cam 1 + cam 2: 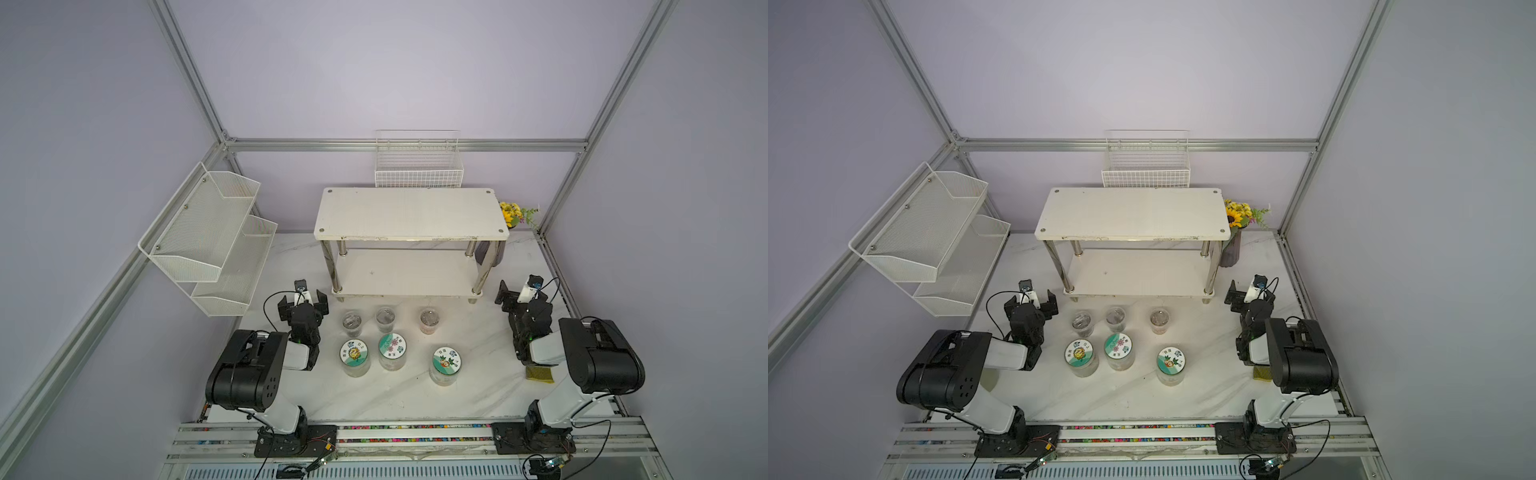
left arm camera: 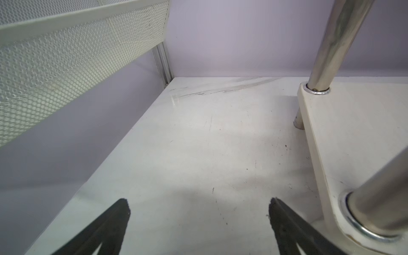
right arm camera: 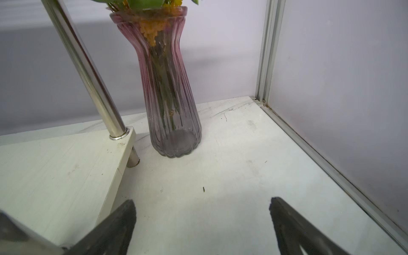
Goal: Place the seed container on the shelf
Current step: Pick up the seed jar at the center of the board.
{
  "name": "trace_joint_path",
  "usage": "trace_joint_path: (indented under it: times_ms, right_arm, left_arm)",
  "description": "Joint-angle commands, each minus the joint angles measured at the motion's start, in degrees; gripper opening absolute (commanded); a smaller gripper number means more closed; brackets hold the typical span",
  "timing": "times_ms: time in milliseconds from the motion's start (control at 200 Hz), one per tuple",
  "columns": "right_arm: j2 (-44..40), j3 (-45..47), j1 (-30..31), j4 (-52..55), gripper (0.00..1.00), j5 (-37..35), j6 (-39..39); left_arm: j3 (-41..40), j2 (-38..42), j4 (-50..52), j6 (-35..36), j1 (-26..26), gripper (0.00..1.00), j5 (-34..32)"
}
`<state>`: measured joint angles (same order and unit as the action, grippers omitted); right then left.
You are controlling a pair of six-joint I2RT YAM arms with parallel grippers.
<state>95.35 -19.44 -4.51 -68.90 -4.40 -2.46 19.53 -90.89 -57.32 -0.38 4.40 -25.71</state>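
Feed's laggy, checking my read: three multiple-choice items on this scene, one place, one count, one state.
1. Where is the vase? A on the table beside the shelf; B on its top board; C on its lower board.
2. How many lidded jars are out? A two; B five; C three.
3. The left gripper is: A shut on a jar; B open, empty; C shut on the vase.
Answers: A, it stands by the shelf's leg; C, three sticker lids show; B, its jaws stand apart with nothing between.
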Motion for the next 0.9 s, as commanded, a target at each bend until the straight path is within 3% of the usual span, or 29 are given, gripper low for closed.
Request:
trace_joint_path:
  times_ms: [0,895]
  right_arm:
    - [-1.2,-0.3,-0.3,0.4,0.97,0.4,0.1]
    - [-1.3,-0.2,-0.3,0.4,0.97,0.4,0.2]
  left_arm:
    - [0.8,0.3,-1.1,-0.6,-0.4,1.0,0.4]
    - [0.9,0.3,-0.6,-0.6,-0.6,1.0,0.8]
